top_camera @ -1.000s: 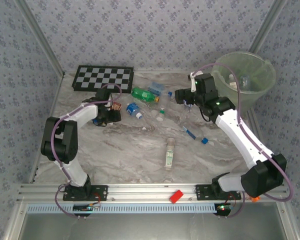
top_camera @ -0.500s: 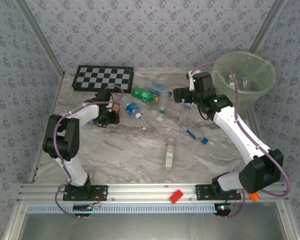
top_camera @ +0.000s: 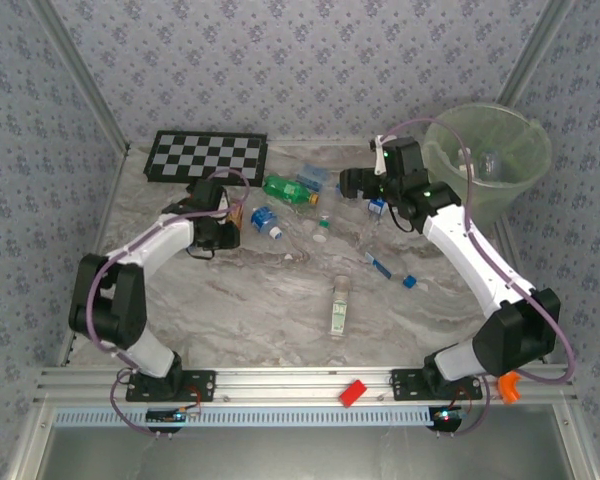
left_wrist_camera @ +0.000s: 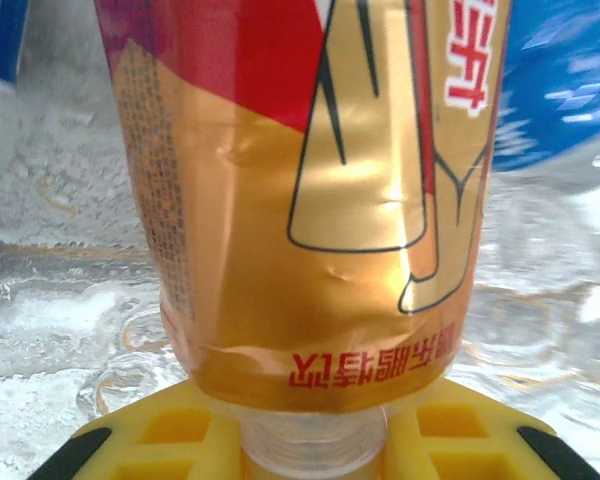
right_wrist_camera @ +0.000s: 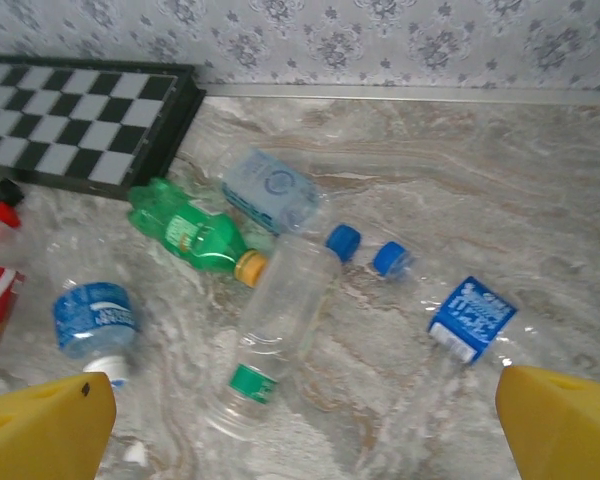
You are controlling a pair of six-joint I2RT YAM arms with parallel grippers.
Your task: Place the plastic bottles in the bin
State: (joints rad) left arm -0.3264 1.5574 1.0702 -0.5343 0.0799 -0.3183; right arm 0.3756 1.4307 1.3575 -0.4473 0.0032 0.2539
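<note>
Nearest the arms a clear bottle [top_camera: 338, 308] with a pale green label lies alone at mid-table. Farther in, on the left, the left gripper [top_camera: 227, 216] is clamped on the gold bottle [left_wrist_camera: 310, 200]. Its yellow fingers [left_wrist_camera: 170, 435] pinch the clear neck just under the label. That looks a sound hold: the neck is the stiffest part, while the thin wall above is dented and would likely buckle under a squeeze. If empty it should weigh next to nothing, so the risk is swing or slip rather than load.

Beyond, the right gripper [right_wrist_camera: 302, 385] hangs with fingers spread wide, holding nothing. Below it lie a long bottle [right_wrist_camera: 270, 340], the green bottle [right_wrist_camera: 190, 232], a blue-label bottle [right_wrist_camera: 95, 320] and a crushed bottle [right_wrist_camera: 470, 318]. The round ones are smooth and will probably roll, so a grip across the body or at the neck suits them. The crushed one is soft and flat — harder to pinch.

The bin [top_camera: 528, 180] stands in the far right corner, well apart from the gold bottle, with at least one bottle inside.

As for writing, the gold bottle's red-and-gold label carries large Chinese characters, a red line of them upside down in the wrist view, and a column of print too fine to read. The blue labels bear white marks, illegible; no brand can be named.
</note>
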